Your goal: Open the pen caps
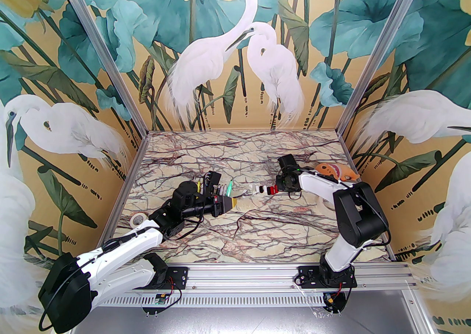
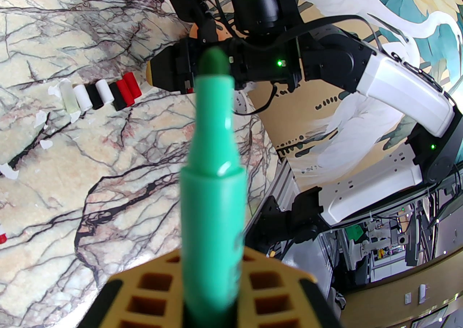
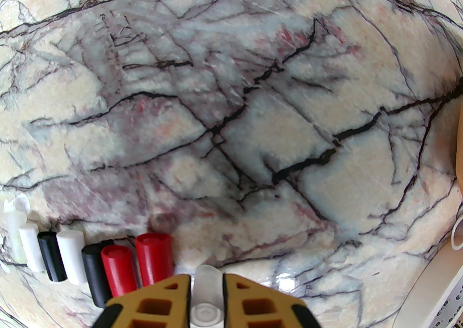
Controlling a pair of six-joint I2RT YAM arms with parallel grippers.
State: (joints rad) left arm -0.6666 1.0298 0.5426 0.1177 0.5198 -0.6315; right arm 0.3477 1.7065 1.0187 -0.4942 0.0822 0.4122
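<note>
My left gripper (image 1: pixel 232 203) (image 2: pixel 213 301) is shut on a green marker (image 2: pixel 213 160) whose dark green tip is bare and points up toward the back wall. A row of loose pen caps (image 1: pixel 263 189) (image 2: pixel 103 95) (image 3: pixel 90 261) lies on the marble table: white, black and red, side by side. My right gripper (image 1: pixel 278 189) (image 3: pixel 206 283) is low over the table at the red end of that row. It is shut on a clear, frosted pen cap (image 3: pixel 206 294), which sits just right of the nearest red cap (image 3: pixel 153 258).
A roll of white tape (image 1: pixel 138 219) lies by the left arm. An orange plush toy (image 1: pixel 336 172) sits behind the right arm. Several pens (image 1: pixel 220 189) lie beside the left gripper. Small white scraps (image 2: pixel 47 144) dot the marble table (image 1: pixel 239 236).
</note>
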